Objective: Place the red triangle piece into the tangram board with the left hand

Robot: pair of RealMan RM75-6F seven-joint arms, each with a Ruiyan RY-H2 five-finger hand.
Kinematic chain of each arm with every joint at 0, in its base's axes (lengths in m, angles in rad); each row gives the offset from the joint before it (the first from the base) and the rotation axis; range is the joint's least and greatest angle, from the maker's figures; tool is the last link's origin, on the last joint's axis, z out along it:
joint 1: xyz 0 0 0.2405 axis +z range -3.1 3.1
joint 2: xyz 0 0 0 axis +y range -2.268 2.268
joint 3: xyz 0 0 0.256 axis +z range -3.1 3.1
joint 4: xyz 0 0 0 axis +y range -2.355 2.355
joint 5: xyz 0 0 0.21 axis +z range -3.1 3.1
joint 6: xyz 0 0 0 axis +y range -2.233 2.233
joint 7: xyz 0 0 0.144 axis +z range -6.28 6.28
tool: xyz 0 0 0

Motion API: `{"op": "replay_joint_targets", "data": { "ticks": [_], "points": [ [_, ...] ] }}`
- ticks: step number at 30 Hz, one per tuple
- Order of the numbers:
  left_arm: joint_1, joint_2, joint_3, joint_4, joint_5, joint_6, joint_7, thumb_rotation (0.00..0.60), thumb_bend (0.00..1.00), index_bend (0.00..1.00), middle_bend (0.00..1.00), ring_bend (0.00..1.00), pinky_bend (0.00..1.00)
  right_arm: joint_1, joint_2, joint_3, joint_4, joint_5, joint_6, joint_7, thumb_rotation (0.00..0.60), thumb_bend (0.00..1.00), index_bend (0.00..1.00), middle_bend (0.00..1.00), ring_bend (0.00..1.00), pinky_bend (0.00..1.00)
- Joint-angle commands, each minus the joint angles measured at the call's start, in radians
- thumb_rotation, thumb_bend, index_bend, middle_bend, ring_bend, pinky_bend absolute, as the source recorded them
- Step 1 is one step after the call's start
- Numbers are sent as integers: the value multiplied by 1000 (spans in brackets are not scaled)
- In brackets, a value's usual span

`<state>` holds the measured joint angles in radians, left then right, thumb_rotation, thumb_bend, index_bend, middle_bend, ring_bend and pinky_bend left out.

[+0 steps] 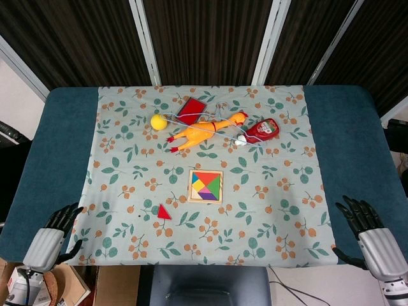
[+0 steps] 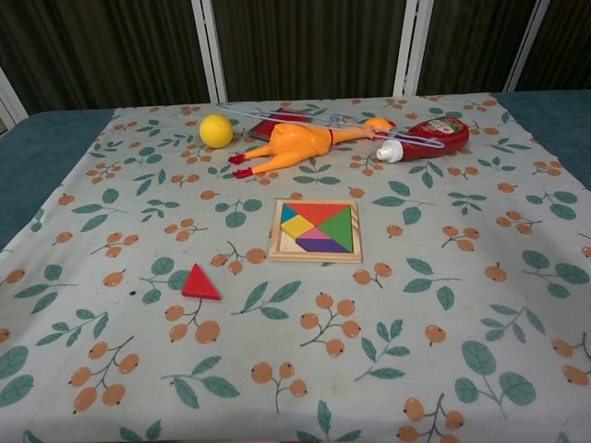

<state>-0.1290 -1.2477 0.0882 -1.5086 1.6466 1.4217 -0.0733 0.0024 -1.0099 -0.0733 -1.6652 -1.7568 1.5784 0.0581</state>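
The red triangle piece [image 1: 164, 212] [image 2: 199, 283] lies flat on the leaf-patterned cloth, left of and nearer than the tangram board. The wooden tangram board [image 1: 206, 186] [image 2: 316, 230] sits mid-table with coloured pieces in it. My left hand [image 1: 56, 231] hovers at the near left edge of the table, well left of the triangle, fingers spread and holding nothing. My right hand [image 1: 368, 228] is at the near right edge, also spread and holding nothing. Neither hand appears in the chest view.
At the back lie a yellow ball [image 1: 158, 122] [image 2: 216, 131], a rubber chicken [image 1: 205, 131] [image 2: 305, 145], a ketchup bottle [image 1: 262, 131] [image 2: 428, 137] and a dark red flat object [image 1: 191, 110]. The patterned cloth [image 1: 127, 159] covers a blue table [image 1: 57, 146].
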Motion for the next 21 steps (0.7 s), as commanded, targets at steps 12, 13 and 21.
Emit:
{"op": "replay_joint_targets", "data": {
  "ticks": [12, 13, 21],
  "points": [
    [-80, -147, -3, 35, 110, -38, -33, 600, 405, 33, 615, 609, 789, -9, 5, -3, 4, 4, 11, 10, 600, 294, 3, 6, 0, 0],
    [-96, -166, -5, 36, 115, -56, -53, 600, 405, 49, 712, 704, 875, -10, 6, -3, 4, 4, 13, 14, 600, 294, 2, 6, 0, 0],
    [-216, -305, -100, 63, -11, -250, -19, 600, 403, 231, 1000, 1000, 1000, -9, 10, -3, 11, -1, 20, 44, 600, 294, 0, 6, 0, 0]
  ]
}}
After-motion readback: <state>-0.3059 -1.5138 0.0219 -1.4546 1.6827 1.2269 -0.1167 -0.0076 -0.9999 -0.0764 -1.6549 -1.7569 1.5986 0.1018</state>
